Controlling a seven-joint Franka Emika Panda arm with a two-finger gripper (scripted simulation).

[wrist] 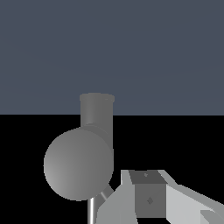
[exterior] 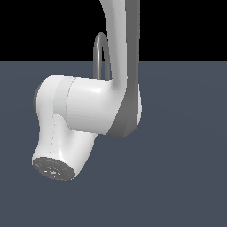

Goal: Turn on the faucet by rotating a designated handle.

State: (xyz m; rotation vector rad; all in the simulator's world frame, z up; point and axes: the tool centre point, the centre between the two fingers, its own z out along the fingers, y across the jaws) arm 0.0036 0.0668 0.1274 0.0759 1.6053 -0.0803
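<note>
Grey faucet (wrist: 87, 153) sits immediately beside the gripper (wrist: 148, 197); thin rod, probably the handle (wrist: 91, 211), lies between them; jaw state indeterminable

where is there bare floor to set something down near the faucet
In the exterior view, the floor is bare to the arm's right and along the front edge. It is crowded in the middle, where the arm hides all of the faucet but its spout loop.
</note>
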